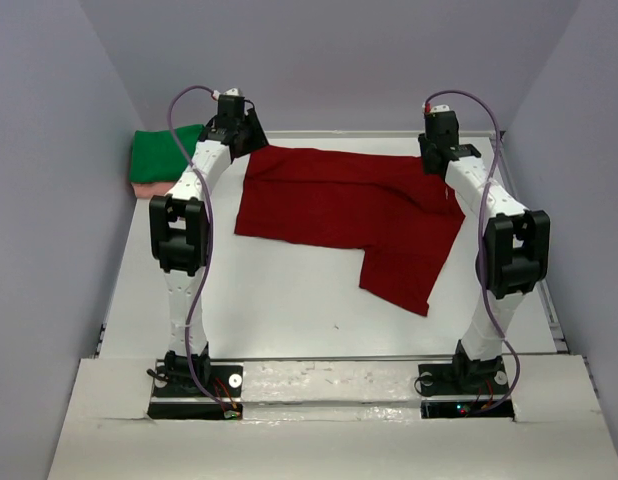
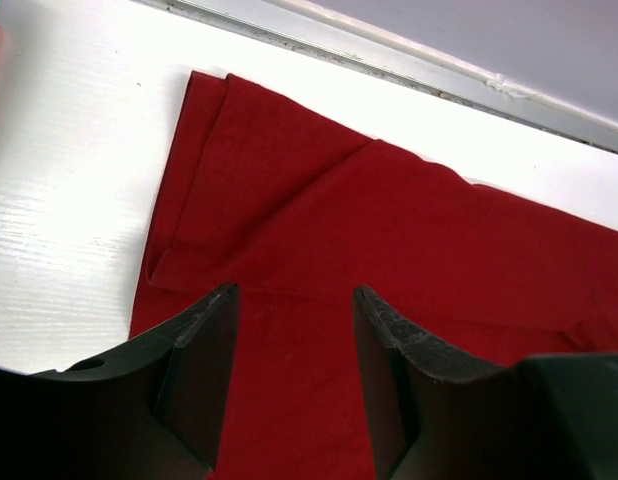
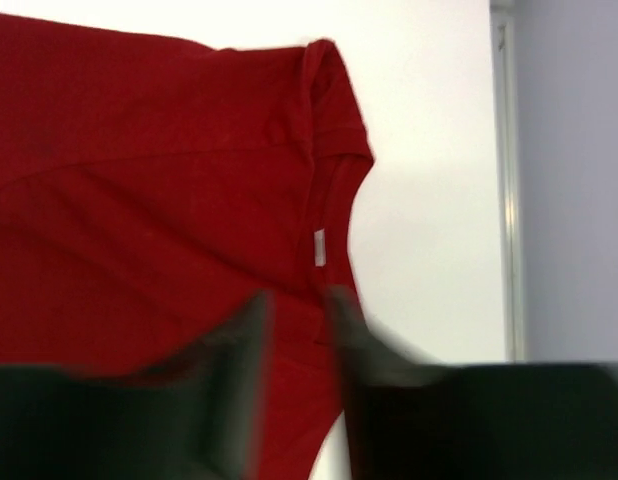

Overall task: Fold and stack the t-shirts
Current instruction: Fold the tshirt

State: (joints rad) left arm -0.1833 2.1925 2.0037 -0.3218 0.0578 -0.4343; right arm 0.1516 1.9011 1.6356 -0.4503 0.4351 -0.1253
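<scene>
A red t-shirt (image 1: 339,200) lies spread and partly folded on the white table, one sleeve hanging toward the front right. My left gripper (image 1: 235,128) hovers over its far left corner. In the left wrist view the gripper (image 2: 294,295) is open and empty above the red cloth (image 2: 389,230). My right gripper (image 1: 439,145) is over the shirt's far right edge. In the right wrist view it (image 3: 294,300) is blurred, with its jaws apart above the collar and white label (image 3: 320,247), holding nothing. A folded green shirt (image 1: 164,150) lies on a pink one (image 1: 147,188) at the far left.
The table's (image 1: 289,300) raised metal rim (image 1: 369,134) runs along the back, close behind both grippers. Grey walls close in on the left, right and back. The stack of folded shirts sits in the back left corner.
</scene>
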